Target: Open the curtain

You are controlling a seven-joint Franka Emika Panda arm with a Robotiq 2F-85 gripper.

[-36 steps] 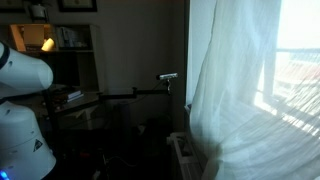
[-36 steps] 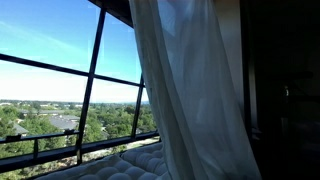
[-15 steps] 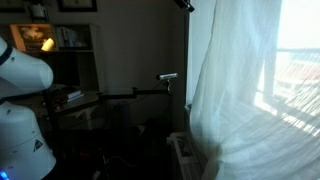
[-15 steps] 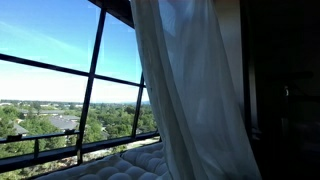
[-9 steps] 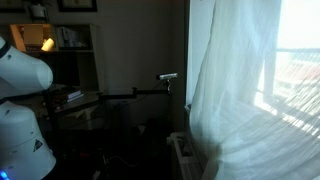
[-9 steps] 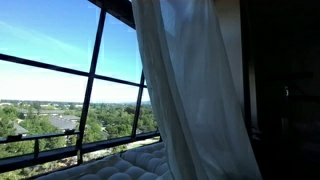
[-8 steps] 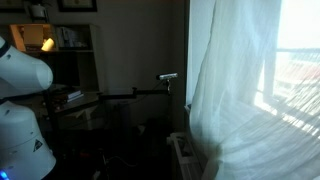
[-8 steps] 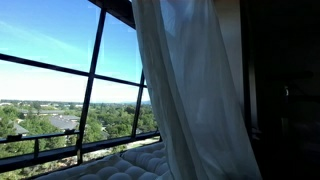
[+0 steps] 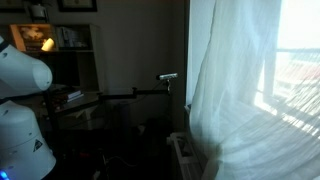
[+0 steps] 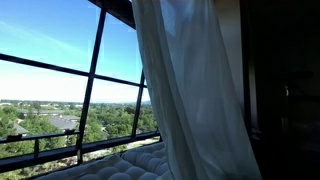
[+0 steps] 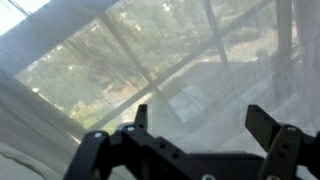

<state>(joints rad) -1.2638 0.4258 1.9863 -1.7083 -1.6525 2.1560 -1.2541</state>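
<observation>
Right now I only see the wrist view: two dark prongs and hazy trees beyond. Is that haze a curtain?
Observer: Yes. In an exterior view the curtain is a sheer white panel hanging in tall folds.
Operator: Does it cover the whole window?
Observer: No. In an exterior view the glass beside it is bare, showing blue sky and trees.
Operator: What is underneath?
Observer: A white tufted cushion lies below the window, next to the curtain's lower part.
</observation>
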